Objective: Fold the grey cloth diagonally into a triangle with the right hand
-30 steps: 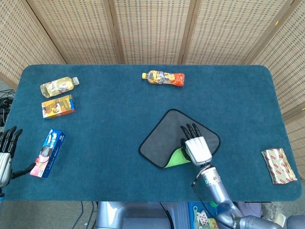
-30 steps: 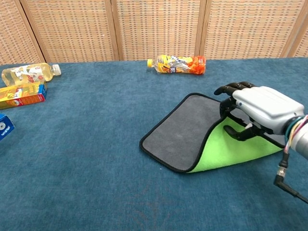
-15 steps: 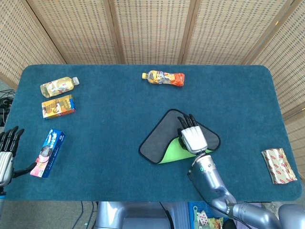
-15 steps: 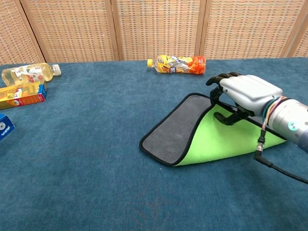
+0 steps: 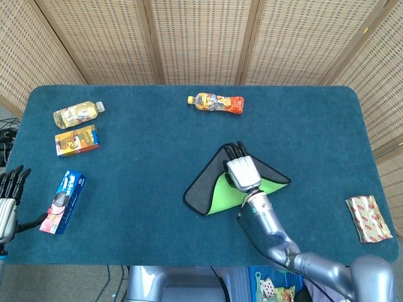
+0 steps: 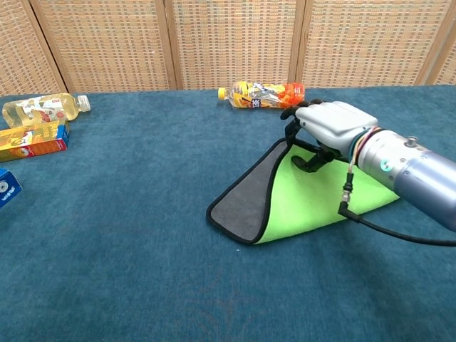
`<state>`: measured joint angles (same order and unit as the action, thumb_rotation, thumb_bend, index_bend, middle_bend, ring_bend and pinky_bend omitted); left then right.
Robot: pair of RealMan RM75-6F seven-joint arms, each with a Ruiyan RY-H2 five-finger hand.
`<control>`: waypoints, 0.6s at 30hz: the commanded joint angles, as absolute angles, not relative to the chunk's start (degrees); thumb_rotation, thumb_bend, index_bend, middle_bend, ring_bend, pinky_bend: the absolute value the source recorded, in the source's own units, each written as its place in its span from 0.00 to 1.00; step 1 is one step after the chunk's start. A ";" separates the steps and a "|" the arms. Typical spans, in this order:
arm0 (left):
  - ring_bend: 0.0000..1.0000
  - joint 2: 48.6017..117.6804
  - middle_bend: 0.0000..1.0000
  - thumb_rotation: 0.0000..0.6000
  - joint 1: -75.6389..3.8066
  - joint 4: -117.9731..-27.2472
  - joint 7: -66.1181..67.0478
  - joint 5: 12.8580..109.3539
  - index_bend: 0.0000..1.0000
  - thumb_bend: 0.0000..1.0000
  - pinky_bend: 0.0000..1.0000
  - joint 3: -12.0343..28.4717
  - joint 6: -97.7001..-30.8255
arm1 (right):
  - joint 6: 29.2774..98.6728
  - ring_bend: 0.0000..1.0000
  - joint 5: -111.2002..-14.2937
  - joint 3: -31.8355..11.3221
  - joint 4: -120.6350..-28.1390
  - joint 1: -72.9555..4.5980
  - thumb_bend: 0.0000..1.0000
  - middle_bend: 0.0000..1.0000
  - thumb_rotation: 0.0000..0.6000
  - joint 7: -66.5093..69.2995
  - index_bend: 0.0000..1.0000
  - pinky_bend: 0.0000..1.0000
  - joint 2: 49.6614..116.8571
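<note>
The grey cloth point(image 5: 200, 189) point(image 6: 246, 197) lies right of the table's middle, partly turned over so its bright green underside point(image 5: 228, 192) point(image 6: 314, 197) faces up. My right hand point(image 5: 242, 172) point(image 6: 325, 124) grips the lifted corner of the cloth and holds it over the far corner, fingers curled around the edge. The turned-over flap rises from the table up to the hand. A grey strip of the cloth still shows on the left side. My left hand point(image 5: 8, 195) hangs at the table's left edge with its fingers spread and nothing in it; only the head view shows it.
An orange drink bottle point(image 5: 216, 102) point(image 6: 261, 95) lies beyond the cloth. At the left are a yellow bottle point(image 5: 77, 114) point(image 6: 39, 108), a yellow-orange box point(image 5: 77, 139) point(image 6: 32, 141) and a blue biscuit box point(image 5: 63, 201). A foil packet point(image 5: 368, 218) lies at the near right.
My right hand has carried the cloth's corner away from me and leftward toward the far corner. More green underside now shows and less grey. The left hand has stayed put.
</note>
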<state>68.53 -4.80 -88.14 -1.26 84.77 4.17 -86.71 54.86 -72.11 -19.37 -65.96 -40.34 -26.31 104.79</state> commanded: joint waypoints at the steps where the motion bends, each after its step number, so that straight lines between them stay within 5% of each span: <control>1: 0.00 68.49 0.00 1.00 -4.80 -88.05 -1.46 84.60 0.00 0.15 0.00 4.28 -86.71 | 53.54 0.00 -70.97 -20.34 -63.60 -42.06 0.54 0.13 1.00 -26.25 0.64 0.00 105.74; 18: 0.00 68.68 0.00 1.00 -5.22 -87.43 -1.67 83.47 0.00 0.15 0.00 4.61 -85.67 | 48.98 0.00 -66.94 -22.70 -49.83 -49.66 0.54 0.14 1.00 -23.31 0.64 0.00 108.92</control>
